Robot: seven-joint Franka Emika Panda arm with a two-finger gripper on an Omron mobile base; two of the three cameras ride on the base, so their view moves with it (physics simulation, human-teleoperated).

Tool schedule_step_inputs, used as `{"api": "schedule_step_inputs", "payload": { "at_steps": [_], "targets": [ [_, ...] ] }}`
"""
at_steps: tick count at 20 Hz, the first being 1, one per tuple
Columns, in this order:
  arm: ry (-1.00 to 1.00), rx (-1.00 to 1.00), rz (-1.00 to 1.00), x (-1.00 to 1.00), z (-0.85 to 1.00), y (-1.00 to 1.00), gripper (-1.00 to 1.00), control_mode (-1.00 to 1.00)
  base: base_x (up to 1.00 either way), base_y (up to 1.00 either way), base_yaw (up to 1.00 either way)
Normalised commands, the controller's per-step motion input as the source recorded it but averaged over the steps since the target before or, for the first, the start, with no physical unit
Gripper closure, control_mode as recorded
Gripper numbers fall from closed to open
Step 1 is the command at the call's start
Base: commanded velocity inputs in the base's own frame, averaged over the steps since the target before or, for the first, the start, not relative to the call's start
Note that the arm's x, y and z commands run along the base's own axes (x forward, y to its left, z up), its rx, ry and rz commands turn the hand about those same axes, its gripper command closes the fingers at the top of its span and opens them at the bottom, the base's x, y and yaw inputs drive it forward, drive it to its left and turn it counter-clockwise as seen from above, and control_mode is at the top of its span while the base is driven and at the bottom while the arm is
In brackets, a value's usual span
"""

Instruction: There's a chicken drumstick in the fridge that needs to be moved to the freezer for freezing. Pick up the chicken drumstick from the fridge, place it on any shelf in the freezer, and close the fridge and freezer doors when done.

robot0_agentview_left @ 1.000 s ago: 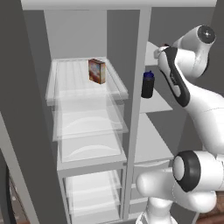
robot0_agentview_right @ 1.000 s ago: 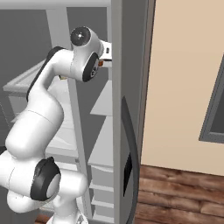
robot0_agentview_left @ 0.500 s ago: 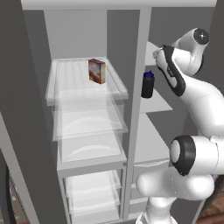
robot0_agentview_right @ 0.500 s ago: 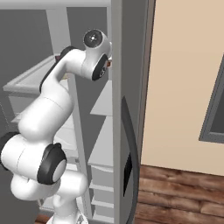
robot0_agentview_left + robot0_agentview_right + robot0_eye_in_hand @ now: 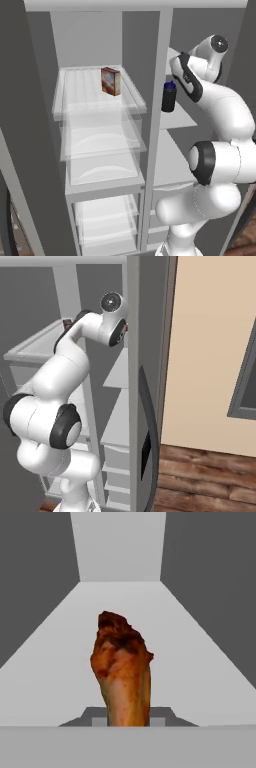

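Observation:
The orange-brown chicken drumstick (image 5: pixel 122 669) stands upright between my gripper (image 5: pixel 129 719) jaws, thin end down, and the gripper is shut on it. Behind and below it lies a pale solid shelf (image 5: pixel 200 677) of the freezer, walled by grey sides. In the left base view my arm (image 5: pixel 210 100) reaches into the narrow freezer compartment (image 5: pixel 180 117), with the hand hidden behind the wrist. The fridge (image 5: pixel 100 107) with its clear shelves stands open on the left. The freezer door (image 5: pixel 135 381) stands open beside the arm.
A reddish-brown box (image 5: pixel 111 81) sits on the top clear fridge shelf. A dark bottle (image 5: pixel 169 96) stands back from the front edge of a freezer shelf, close to my arm. The divider post (image 5: pixel 155 125) separates the two compartments. White drawers (image 5: pixel 117 466) lie below.
My arm has swung slightly further into the freezer, carrying the drumstick. The jaws have stayed shut on it.

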Motion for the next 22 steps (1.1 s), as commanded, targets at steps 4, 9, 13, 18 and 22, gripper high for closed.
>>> {"api": "schedule_step_inputs", "payload": {
  "at_steps": [4,9,13,18,22],
  "targets": [
    [0.00,0.00,0.02,0.55,-0.01,-0.09,1.00,-1.00,0.00,0.00,0.00],
    [0.00,0.00,0.04,0.37,-0.12,-0.20,1.00,-1.00,0.00,0.00,0.00],
    [0.00,0.00,0.05,0.21,-0.33,-0.08,1.00,-1.00,0.00,0.00,0.00],
    [0.00,0.00,0.01,0.35,-0.26,0.00,-1.00,-1.00,0.00,0.00,0.00],
    [0.00,0.00,0.00,0.58,-0.01,0.00,-1.00,-1.00,0.00,0.00,0.00]
  ]
}}
